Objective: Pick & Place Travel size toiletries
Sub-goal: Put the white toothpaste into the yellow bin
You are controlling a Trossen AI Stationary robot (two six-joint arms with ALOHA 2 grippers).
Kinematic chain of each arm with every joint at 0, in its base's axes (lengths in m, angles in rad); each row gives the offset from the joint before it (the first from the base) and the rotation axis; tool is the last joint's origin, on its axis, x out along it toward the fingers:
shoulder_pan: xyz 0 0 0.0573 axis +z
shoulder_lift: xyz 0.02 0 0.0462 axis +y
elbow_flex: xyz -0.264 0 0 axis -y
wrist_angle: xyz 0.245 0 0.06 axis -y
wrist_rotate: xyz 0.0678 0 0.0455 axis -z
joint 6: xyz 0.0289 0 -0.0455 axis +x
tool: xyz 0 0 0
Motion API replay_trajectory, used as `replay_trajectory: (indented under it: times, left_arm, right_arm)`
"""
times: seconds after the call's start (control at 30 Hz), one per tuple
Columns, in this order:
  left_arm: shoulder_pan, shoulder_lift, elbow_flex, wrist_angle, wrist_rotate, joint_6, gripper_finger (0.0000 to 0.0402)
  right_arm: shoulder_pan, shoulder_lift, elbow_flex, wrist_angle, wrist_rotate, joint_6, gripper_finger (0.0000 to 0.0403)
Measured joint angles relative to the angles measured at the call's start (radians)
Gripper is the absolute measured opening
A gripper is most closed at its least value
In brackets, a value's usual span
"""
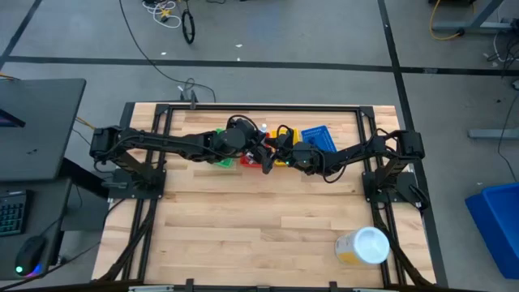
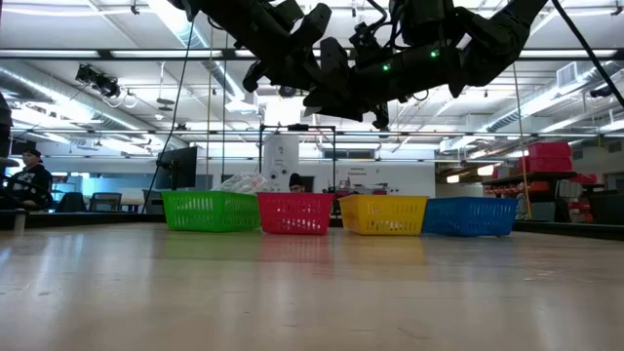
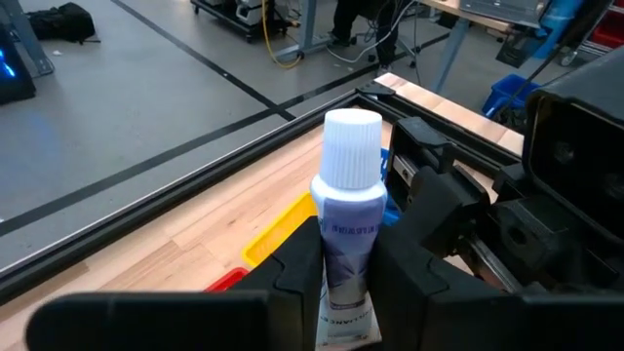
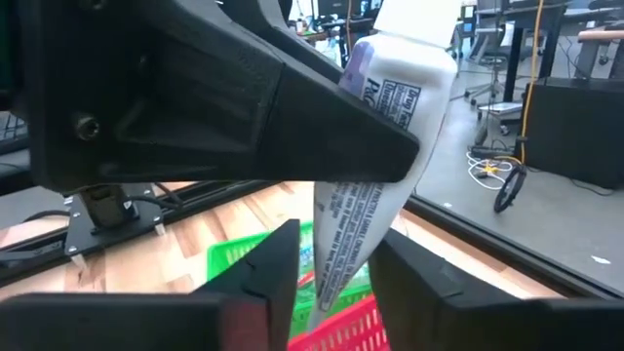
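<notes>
A small white-blue tube (image 3: 348, 224) with a white cap is held up in the air over the row of baskets at the table's far side. My left gripper (image 3: 346, 273) is shut on it. My right gripper (image 4: 336, 268) meets it from the table's right and is open. Its two fingers stand on either side of the tube's flat crimped end (image 4: 341, 253); I cannot tell whether they touch it. In the high view both grippers (image 1: 276, 152) come together above the red basket (image 1: 250, 162). Other toiletries lie in the green basket (image 2: 212, 210). My left gripper pinches the tube's body (image 3: 343, 255) between its two fingers, below the cap and above the crimped end. The tube stands across the fingers, its white cap (image 3: 352, 146) pointing up. It is lifted clear of the table and the baskets.
Green, red (image 2: 295, 213), yellow (image 2: 382, 214) and blue (image 2: 470, 216) baskets stand side by side near the far edge. A large yellow jar with a white lid (image 1: 362, 246) stands at the near right corner. Bare wooden table (image 1: 243, 219) lies between.
</notes>
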Motion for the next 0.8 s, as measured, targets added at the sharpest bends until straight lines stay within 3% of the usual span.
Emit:
replay_trajectory:
  times: [0.33,0.8]
  left_arm:
    - [0.0,0.0,0.0,0.0,0.0,-0.001,0.0082]
    - [0.0,0.0,0.0,-0.005,0.002,0.003,0.0135]
  right_arm:
    - [0.0,0.0,0.0,-0.001,0.001,-0.004,0.0046]
    - [0.001,0.0,0.0,-0.005,-0.001,-0.007,0.0039]
